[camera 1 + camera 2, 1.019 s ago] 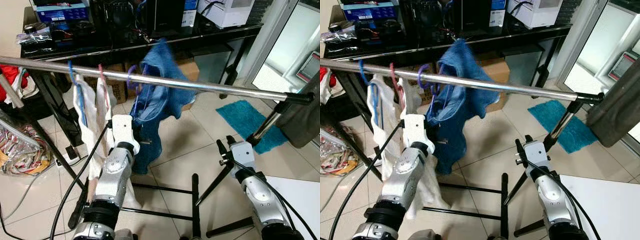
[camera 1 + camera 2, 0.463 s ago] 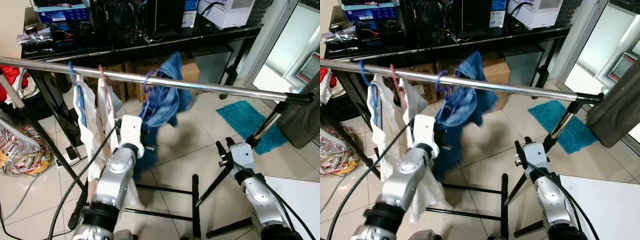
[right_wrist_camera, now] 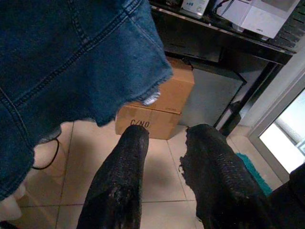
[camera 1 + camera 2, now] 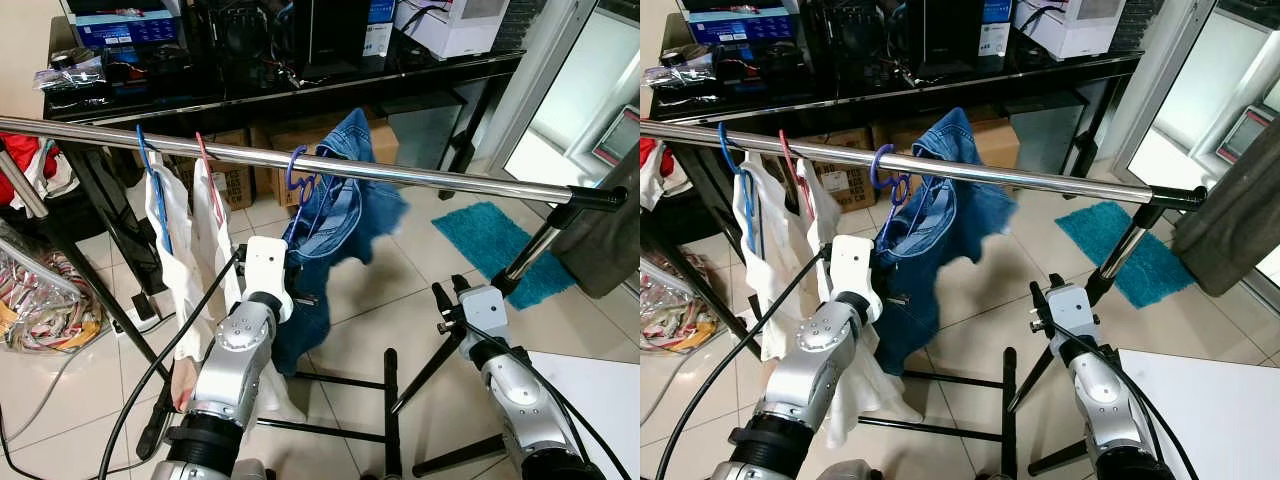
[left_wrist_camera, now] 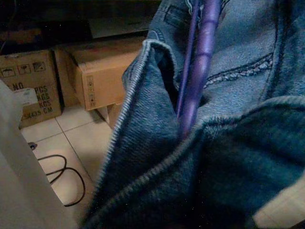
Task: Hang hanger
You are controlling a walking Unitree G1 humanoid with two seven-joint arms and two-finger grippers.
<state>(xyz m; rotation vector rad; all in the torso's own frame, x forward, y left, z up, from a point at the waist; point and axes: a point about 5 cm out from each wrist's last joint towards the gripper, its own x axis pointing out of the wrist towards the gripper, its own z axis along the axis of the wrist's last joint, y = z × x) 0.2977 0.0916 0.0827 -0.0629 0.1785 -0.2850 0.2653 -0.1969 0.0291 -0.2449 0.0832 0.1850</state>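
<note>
Purple hanger (image 4: 297,172) carrying blue denim shorts (image 4: 335,215), hook over the steel rail (image 4: 430,180) beside two white garments (image 4: 190,230). Left gripper (image 4: 290,297) sits against the denim below the rail; its finger spread cannot be told. Right gripper (image 3: 164,157), fingers apart and empty, idles low. Risk: fabric snagging on a withdrawing left gripper could drag the hook off the rail
</note>
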